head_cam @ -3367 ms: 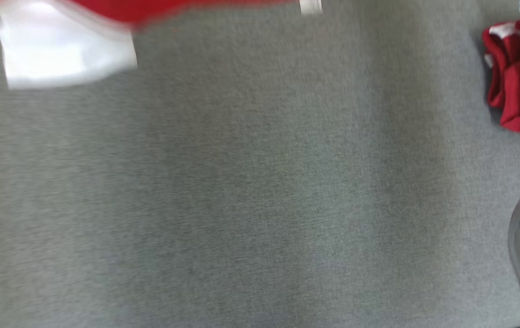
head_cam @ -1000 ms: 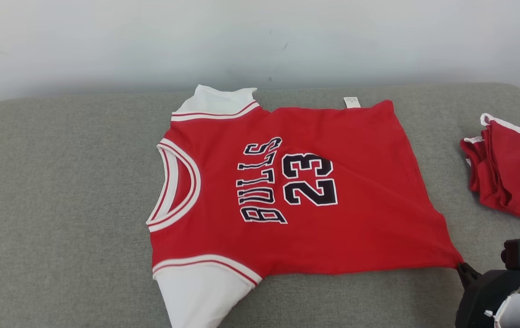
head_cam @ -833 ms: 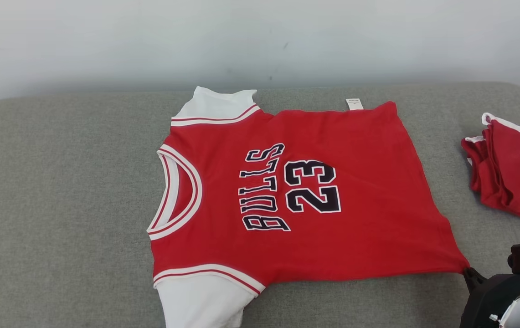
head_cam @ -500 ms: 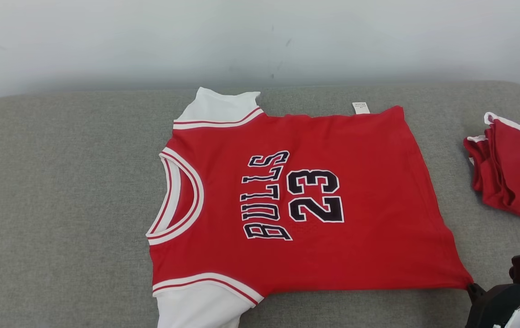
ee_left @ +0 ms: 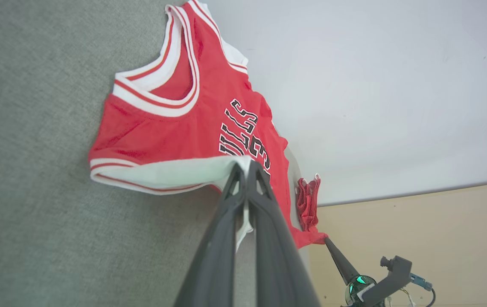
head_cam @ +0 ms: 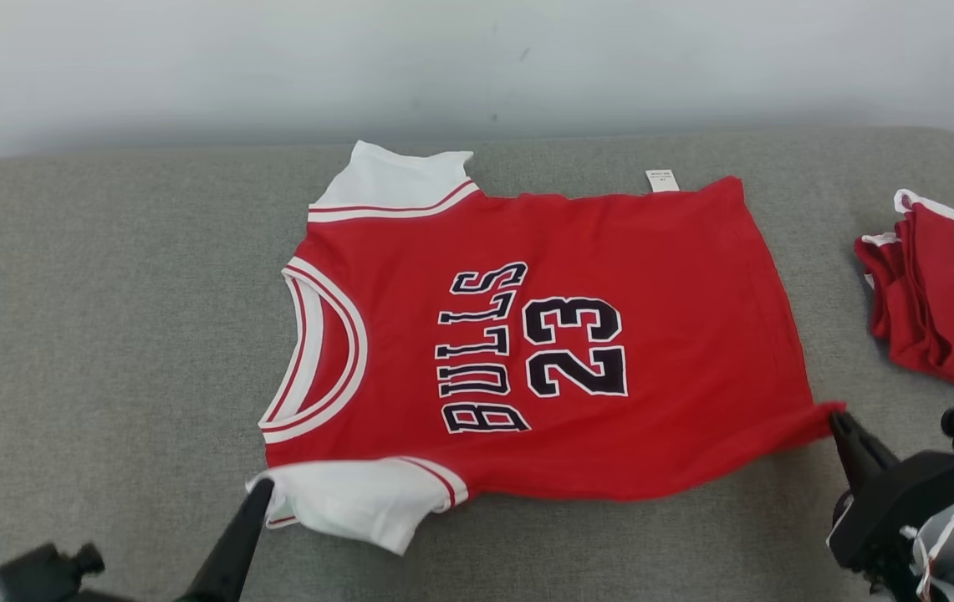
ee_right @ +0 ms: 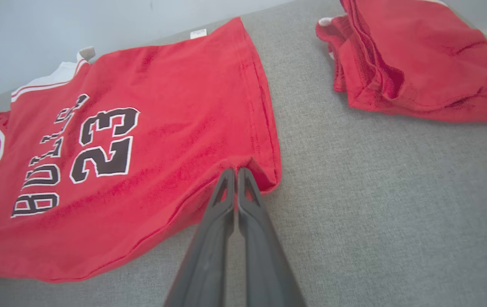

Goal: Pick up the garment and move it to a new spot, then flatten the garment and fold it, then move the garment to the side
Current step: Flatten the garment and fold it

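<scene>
A: Where is the jersey (head_cam: 543, 334), and which step is it?

B: It lies spread in the middle of the grey worktop (head_cam: 109, 293), with the neck to 9 o'clock and the hem to 3 o'clock. It looks almost flat, so this seems to be the end of flattening and the start of the fold.

A: And the grippers?

B: The left gripper (head_cam: 257, 495) is closed on the white sleeve (head_cam: 359, 502) at 7 o'clock. The right gripper (head_cam: 836, 418) is closed on the hem corner (head_cam: 815, 415) at 4 o'clock. That corner is pulled slightly off the cloth line.

A: What does the next move need?

B: Probably both grippers must lift the near edge together and carry it toward 12 o'clock, at equal height, so the fold stays straight.

A: Is there room?

B: At 9 o'clock there is plenty. At 12 o'clock the far edge is near the wall (head_cam: 477, 67). At 3 o'clock a second red garment (head_cam: 945, 309) lies near the hem, apart from it, so the right arm has less freedom.
</scene>
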Controlling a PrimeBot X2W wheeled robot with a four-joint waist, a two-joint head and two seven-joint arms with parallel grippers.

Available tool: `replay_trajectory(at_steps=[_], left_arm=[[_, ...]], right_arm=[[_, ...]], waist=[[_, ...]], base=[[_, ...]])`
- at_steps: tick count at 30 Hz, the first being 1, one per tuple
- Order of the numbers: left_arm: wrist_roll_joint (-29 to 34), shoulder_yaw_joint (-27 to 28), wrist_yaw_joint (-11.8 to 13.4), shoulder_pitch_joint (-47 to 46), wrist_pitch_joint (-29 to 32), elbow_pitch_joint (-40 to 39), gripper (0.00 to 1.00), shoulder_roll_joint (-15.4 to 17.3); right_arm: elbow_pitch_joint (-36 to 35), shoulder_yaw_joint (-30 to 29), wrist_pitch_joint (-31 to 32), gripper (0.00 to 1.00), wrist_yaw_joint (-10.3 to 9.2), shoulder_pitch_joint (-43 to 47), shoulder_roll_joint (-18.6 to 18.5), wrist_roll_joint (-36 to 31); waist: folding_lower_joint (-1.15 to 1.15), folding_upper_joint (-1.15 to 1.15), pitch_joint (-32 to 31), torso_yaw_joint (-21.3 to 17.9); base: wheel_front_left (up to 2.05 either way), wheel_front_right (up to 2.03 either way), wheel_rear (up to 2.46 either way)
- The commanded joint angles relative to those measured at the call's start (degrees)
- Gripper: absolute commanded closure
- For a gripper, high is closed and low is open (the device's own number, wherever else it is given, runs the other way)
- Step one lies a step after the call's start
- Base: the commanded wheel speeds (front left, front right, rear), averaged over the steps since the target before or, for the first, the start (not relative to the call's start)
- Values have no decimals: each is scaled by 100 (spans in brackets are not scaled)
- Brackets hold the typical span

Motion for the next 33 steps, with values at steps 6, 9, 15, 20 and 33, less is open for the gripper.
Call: replay_trajectory(at_steps=[6,9,15,20,33], left_arm=[[442,-186,64,-882,-180,400,100,-287],[716,-368,141,-1310,-226,668,100,-410],[1201,-512,357,-2071,-425,1263,100,-594],[1697,-655,360,-2663,-701,1770,100,-701],[2469,-984,220,-3711,-1113,2819,100,-875]], right_arm=[[83,51,-337,100,-12,-510,-26,124],[253,22,-529,100,-12,-776,-95,23],[676,-43,-949,100,-12,-1253,-148,-84],[1067,-105,-1105,100,-12,-1471,-162,-258],[1525,-304,-1149,100,-12,-1806,-70,-598]], waist=[[0,-1,201,62],[0,-1,316,99],[0,-1,522,164],[0,-1,644,246],[0,-1,836,257]], base=[[0,0,0],[0,0,0],[0,0,0],[0,0,0],[0,0,0]])
